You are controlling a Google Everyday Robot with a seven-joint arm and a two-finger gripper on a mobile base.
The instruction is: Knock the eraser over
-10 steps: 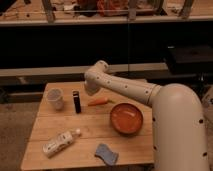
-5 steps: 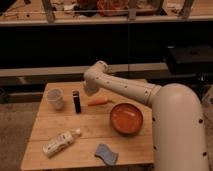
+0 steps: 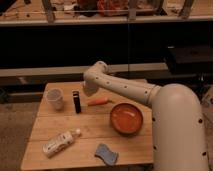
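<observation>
Since eraser [image 3: 76,101] stands upright beside cup [image 3: 55,98], my gripper [image 3: 90,90] hangs near it, carrot [image 3: 98,101] side, for sideways push; grip state cannot tell.

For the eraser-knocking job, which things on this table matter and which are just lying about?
Part of the job:
- eraser, standing upright
- end effector, close beside the eraser on the carrot's side

Just lying about:
- plastic cup
- carrot
- orange bowl
- bottle, on its side
- blue sponge
</observation>
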